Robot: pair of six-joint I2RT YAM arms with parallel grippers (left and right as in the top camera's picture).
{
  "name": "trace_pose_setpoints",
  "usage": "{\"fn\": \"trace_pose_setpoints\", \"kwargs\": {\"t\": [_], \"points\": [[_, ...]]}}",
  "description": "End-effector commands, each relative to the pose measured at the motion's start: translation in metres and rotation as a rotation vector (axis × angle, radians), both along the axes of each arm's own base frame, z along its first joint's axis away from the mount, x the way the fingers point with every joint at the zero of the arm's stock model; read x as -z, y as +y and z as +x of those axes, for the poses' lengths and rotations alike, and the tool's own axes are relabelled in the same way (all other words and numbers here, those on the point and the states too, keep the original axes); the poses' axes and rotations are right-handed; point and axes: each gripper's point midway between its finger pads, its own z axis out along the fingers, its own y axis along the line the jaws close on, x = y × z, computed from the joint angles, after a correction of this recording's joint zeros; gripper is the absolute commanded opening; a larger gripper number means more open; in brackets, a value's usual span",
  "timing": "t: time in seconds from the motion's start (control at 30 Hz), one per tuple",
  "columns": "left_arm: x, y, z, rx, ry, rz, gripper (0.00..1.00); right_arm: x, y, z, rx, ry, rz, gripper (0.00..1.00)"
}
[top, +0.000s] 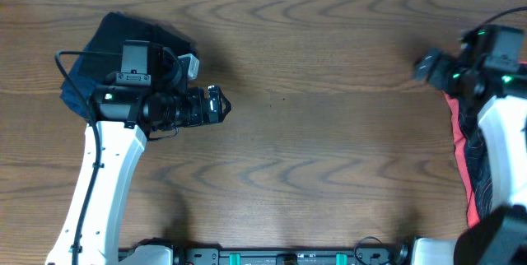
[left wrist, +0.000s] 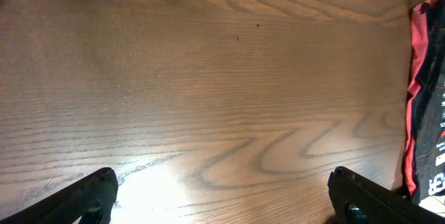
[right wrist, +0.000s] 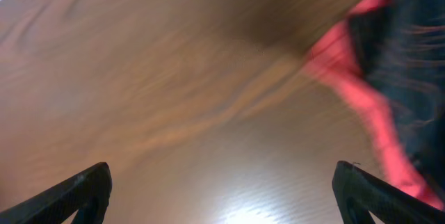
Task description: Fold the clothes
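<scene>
The clothes [top: 471, 162] lie bunched at the table's right edge, coral-red fabric around black, partly under my right arm. In the left wrist view the clothes [left wrist: 425, 99] show at the far right, black with white lettering and red edging. In the blurred right wrist view the clothes [right wrist: 375, 85] fill the upper right corner. My left gripper [top: 224, 104] points right over bare wood, left of the table's middle, open and empty [left wrist: 222, 200]. My right gripper [top: 422, 67] hovers just left of the heap's upper end, open with nothing between its fingers [right wrist: 222, 196].
A dark navy folded cloth [top: 103, 47] lies at the back left, partly beneath my left arm. The wooden table [top: 329, 150] stretches between the two grippers. Its far edge runs along the top of the overhead view.
</scene>
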Motion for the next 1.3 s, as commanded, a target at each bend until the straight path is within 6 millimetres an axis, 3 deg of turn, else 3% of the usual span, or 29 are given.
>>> {"fn": "trace_pose_setpoints", "kwargs": {"t": [0.0,0.17,0.23,0.33,0.53,0.6,0.73,0.77,0.87,1.07,1.27], "points": [[-0.006,-0.002,0.002,0.007,-0.017,-0.013,0.98,0.017,-0.05,0.017,0.147,-0.004,-0.014,0.99],[-0.007,-0.002,0.004,0.007,-0.029,-0.014,0.98,0.056,-0.082,0.044,0.153,-0.018,-0.069,0.96],[-0.008,-0.002,0.005,0.007,-0.031,-0.014,0.98,0.073,-0.089,0.052,0.162,-0.013,-0.071,0.87],[-0.008,-0.002,0.005,0.007,-0.029,-0.014,0.98,0.092,-0.1,0.059,0.177,-0.014,-0.08,0.84],[-0.008,-0.002,0.005,0.007,-0.03,-0.014,0.98,0.133,-0.127,0.047,0.252,0.075,-0.121,0.71],[-0.007,-0.001,0.005,0.007,-0.031,-0.011,0.98,0.143,-0.134,0.043,0.268,0.093,-0.114,0.59],[-0.004,0.006,0.007,-0.012,-0.033,0.032,0.98,0.158,-0.139,0.036,0.285,0.128,-0.1,0.53],[-0.004,0.006,0.007,-0.012,-0.033,0.032,0.98,0.162,-0.139,0.033,0.287,0.142,-0.096,0.46],[-0.003,0.006,0.007,-0.012,-0.032,0.033,0.98,0.162,-0.14,0.033,0.287,0.141,-0.096,0.37],[-0.002,0.007,0.007,-0.016,-0.03,0.043,0.98,0.156,-0.137,0.036,0.277,0.121,-0.077,0.08],[-0.002,0.007,0.007,-0.017,-0.03,0.042,0.98,0.111,-0.14,0.044,0.271,0.017,-0.074,0.01]]}}
